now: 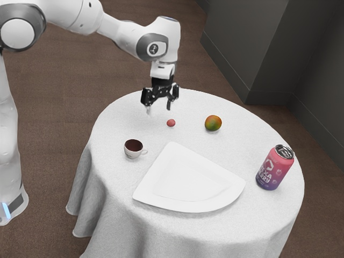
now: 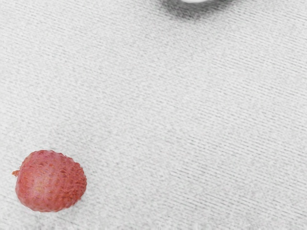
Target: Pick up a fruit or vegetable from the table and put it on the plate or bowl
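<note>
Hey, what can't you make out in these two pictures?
- Wrist view: a white thing is cut off by the picture's edge; what it is cannot be told.
- Exterior view: the can has print too small to read.
- Exterior view: the red fruit is too small to show its skin; the wrist view shows it bumpy.
- Exterior view: the cloth hides the table under it.

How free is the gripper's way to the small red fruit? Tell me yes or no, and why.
Probably yes. The gripper hangs open over bare cloth just beside the red fruit; nothing stands between them. The cup and the mango sit well clear of it.
</note>
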